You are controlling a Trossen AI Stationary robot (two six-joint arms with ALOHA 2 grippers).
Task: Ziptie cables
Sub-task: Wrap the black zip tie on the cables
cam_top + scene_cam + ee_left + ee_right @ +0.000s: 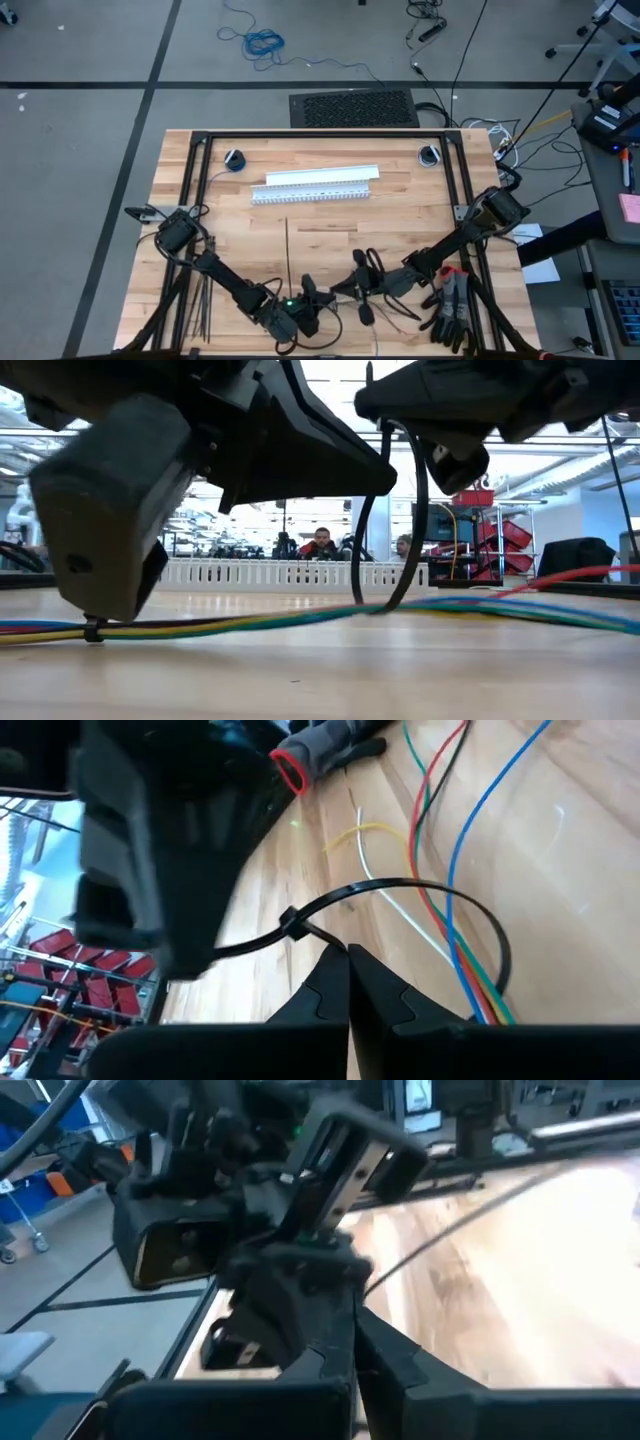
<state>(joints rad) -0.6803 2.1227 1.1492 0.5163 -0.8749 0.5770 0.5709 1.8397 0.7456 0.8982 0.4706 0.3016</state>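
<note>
Near edge of the table (330,215): I see both grippers meeting over the cables (470,970), which lie along that edge. Left gripper (348,970) jaws clenched, apparently on the looped ziptie (420,890) circling the wires, though the contact is partly hidden. Right gripper (352,1342) jaws clenched, just beside the left. Spare zipties (204,305) lie near left. Farther back, the white channel (312,184).
</note>
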